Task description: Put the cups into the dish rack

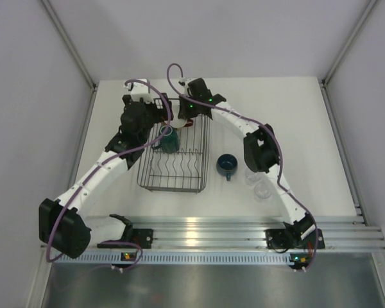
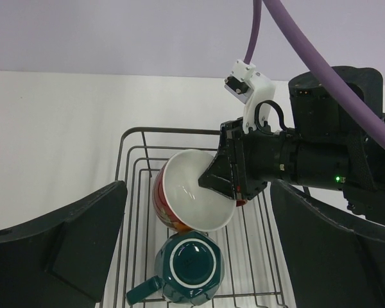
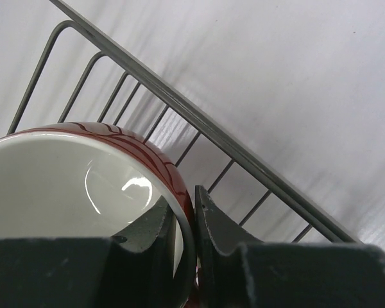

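The place is a robotics lab test cell. A bare white worktop (image 1: 295,122) is boxed in by plain pale panels (image 1: 25,96) on aluminium posts (image 1: 69,45). A left arm (image 1: 96,173) and right arm (image 1: 285,192) are bolted to a slotted aluminium rail (image 1: 205,234) at the near edge. Purple cables (image 2: 311,51) loop off them.

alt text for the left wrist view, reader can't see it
The right gripper pinches the rim of the red patterned cup, holding it tilted at the far end of the dish rack. A teal mug sits in the rack nearer the camera. The left gripper's open fingers frame the view.
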You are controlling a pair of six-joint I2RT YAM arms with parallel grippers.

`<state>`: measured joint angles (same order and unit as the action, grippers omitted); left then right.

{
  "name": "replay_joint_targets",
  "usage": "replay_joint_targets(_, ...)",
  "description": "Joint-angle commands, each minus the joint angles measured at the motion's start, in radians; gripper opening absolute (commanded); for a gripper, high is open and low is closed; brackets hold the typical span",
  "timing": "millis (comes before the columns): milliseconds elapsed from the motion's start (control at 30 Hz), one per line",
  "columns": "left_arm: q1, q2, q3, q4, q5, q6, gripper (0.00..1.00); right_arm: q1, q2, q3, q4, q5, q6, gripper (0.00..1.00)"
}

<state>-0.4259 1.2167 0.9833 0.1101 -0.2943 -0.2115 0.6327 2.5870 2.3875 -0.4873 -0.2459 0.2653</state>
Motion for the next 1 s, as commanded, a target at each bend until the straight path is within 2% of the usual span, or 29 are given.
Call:
replay_joint_targets(0,0.007,-0.032,-0.011,0.026,-0.006,0.0,0.99,0.022,-0.083,-0.065,0.079,0.026,0.017,0.0)
replay_joint_targets(300,0.012,-0.029,-0.008,0.03,-0.016,0.0,0.99,0.022,-0.232,-0.186,0.203,0.049,0.089,0.0)
replay_joint_targets(767,0.026,-0.006,0.003,0.036,-0.026,-0.005,0.99,0.016,-0.375,-0.221,0.259,0.091,0.112,0.0)
replay_joint_targets(967,0.029,0.004,0.015,0.04,-0.013,-0.012,0.99,-0.01,-0.479,-0.336,0.315,0.076,0.126,0.0)
